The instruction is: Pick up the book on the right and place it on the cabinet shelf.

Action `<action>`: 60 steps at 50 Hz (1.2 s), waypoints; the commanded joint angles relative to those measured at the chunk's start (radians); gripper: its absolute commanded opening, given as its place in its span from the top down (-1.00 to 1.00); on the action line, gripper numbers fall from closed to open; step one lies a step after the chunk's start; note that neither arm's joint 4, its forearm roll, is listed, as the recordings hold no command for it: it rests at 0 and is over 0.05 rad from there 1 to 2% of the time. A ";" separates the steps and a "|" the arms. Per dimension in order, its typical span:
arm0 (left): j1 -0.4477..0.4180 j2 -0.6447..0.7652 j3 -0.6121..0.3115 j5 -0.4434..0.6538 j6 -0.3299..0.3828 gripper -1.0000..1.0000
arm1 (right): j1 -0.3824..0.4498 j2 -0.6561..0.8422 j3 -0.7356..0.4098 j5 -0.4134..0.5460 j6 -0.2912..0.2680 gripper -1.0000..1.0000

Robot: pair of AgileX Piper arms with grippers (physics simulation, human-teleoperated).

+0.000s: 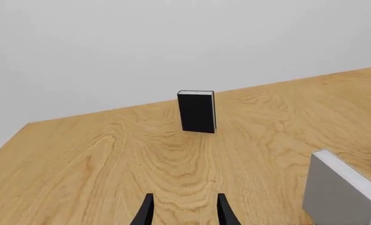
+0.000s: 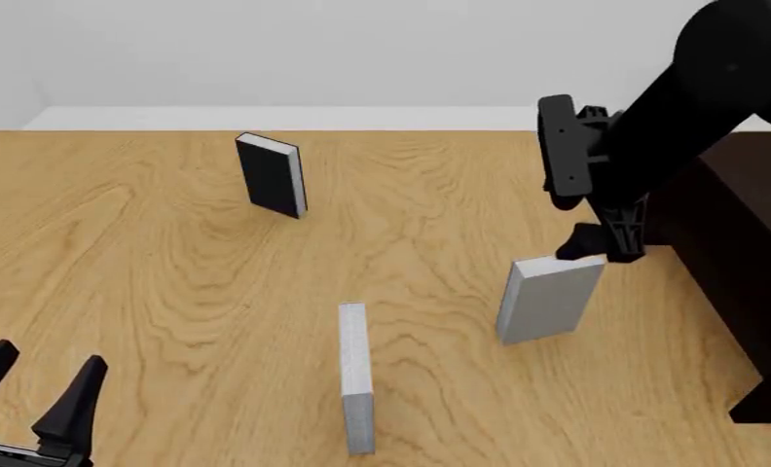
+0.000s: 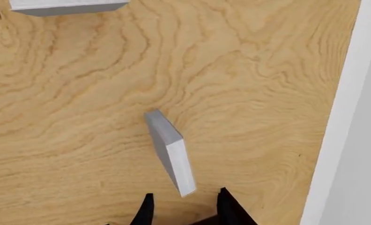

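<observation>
The pale silver-grey book (image 2: 551,300) stands tilted on the table at the right of the front view. My right gripper (image 2: 596,245) is at its upper corner. In the right wrist view the book (image 3: 172,157) reaches up toward my gripper (image 3: 185,208), whose fingers are spread wide on either side of its near end, not touching it. The very dark cabinet (image 2: 743,263) stands at the table's right edge, just right of the book; its shelf recess cannot be made out. My left gripper (image 2: 35,389) is open and empty at the near left, also in its wrist view (image 1: 185,211).
A black-covered book (image 2: 273,175) stands upright at the far left middle, also in the left wrist view (image 1: 196,111). A narrower pale grey book (image 2: 354,379) stands near the front middle, also in the left wrist view (image 1: 342,192) and the right wrist view (image 3: 67,5).
</observation>
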 commanded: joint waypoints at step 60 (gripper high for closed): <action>-0.010 0.006 0.000 0.024 0.001 -1.00 | 0.031 0.200 -0.069 0.000 0.071 -1.00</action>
